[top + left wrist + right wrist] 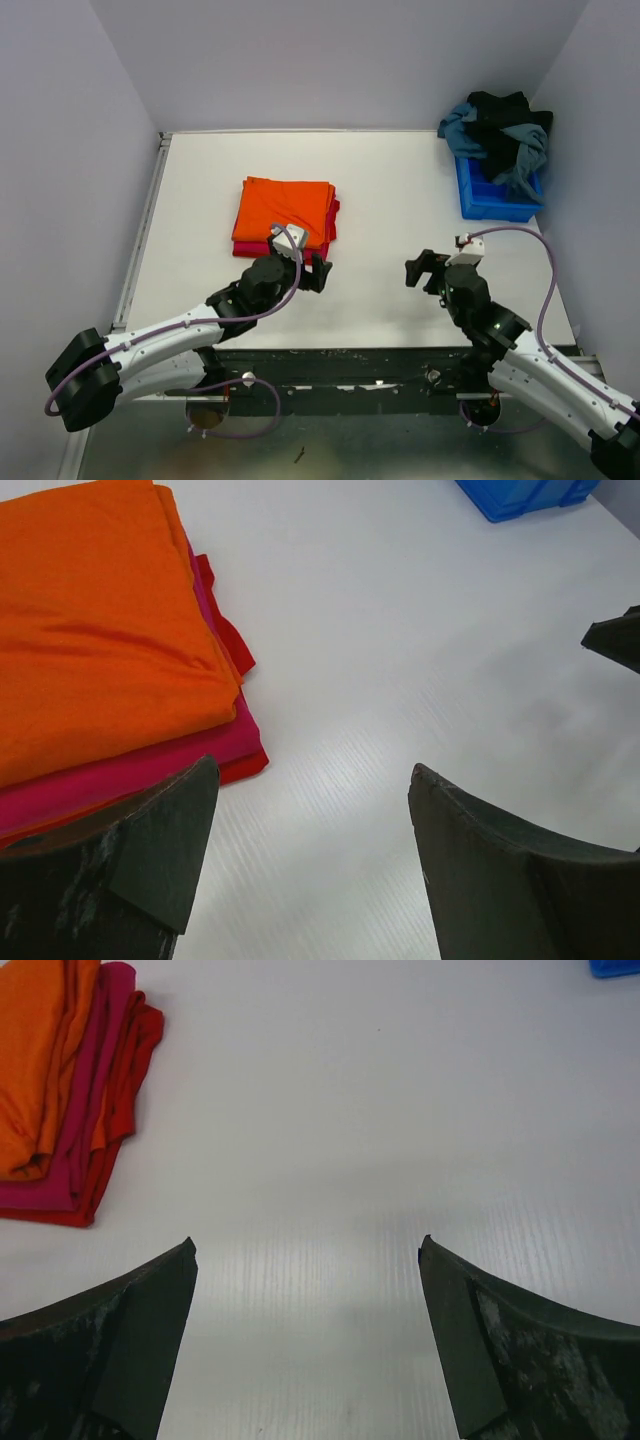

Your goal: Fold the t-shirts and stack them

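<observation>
Stack place: the orange t-shirt lies folded on top of a crimson t-shirt, left of the table's middle and well clear of every edge.
Stack axis: in the top view the folded pile is a little wider than deep, with its long side running roughly along the far edge and turned slightly.
Layers, wrist views only: the left wrist camera shows the orange t-shirt over the crimson t-shirt, with red cloth sticking out beneath. The right wrist camera shows the same three edges stepped outward: orange, crimson and red. From above the red barely shows.
Heap, top view only: a black t-shirt and a grey-blue t-shirt lie crumpled in the blue bin at the far right corner, spilling over its rim. The wrist cameras catch only a corner of the bin.
Left claw: the left gripper stands with its jaws spread wide just off the near right corner of the stack, holding nothing; bare table lies between its fingers.
Right claw: the right gripper is spread wide over bare table near the near edge, apart from all cloth.
Cross view: a dark fingertip of the right claw shows at the right edge of the left wrist view.
</observation>
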Robot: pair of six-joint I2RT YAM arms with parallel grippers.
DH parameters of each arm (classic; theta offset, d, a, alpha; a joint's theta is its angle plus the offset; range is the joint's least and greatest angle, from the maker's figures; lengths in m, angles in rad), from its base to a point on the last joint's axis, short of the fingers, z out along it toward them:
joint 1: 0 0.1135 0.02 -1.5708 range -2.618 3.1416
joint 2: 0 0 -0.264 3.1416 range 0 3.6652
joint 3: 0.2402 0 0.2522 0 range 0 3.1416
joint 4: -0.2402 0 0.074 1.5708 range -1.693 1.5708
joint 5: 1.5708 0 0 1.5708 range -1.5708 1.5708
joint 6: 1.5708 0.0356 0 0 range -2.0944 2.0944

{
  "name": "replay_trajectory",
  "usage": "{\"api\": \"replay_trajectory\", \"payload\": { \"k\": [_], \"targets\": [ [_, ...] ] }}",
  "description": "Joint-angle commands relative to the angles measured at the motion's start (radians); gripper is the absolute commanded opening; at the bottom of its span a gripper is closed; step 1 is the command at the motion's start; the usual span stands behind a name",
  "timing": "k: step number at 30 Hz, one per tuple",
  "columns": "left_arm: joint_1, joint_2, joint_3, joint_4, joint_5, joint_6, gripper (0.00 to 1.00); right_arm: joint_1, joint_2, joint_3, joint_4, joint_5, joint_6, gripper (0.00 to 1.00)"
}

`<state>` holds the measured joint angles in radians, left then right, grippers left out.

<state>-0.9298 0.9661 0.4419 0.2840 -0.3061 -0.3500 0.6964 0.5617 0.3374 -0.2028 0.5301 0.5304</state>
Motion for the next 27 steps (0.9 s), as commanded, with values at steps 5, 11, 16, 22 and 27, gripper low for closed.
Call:
{"api": "replay_trajectory", "payload": {
  "k": [5, 11, 16, 22, 27],
  "targets": [
    [-0.003, 0.032, 0.006, 0.037, 0.027, 0.014, 0.89, 0.0, -0.019, 0.008, 0.02, 0.004, -0.003, 1.0],
    [-0.003, 0.063, 0.026, -0.009, -0.065, -0.043, 0.99, 0.0, -0.016, 0.009, 0.019, 0.004, -0.004, 1.0],
    [-0.003, 0.104, 0.024, 0.075, 0.042, -0.021, 0.98, 0.0, -0.016, 0.011, 0.019, 0.005, -0.003, 1.0],
    [-0.003, 0.322, 0.273, -0.097, 0.084, -0.073, 0.89, 0.0, -0.016, 0.014, 0.011, 0.011, 0.002, 1.0],
    [-0.001, 0.532, 0.538, -0.273, 0.085, -0.057, 0.89, 0.0, -0.02, 0.012, 0.008, 0.008, 0.0, 1.0]
  ]
}}
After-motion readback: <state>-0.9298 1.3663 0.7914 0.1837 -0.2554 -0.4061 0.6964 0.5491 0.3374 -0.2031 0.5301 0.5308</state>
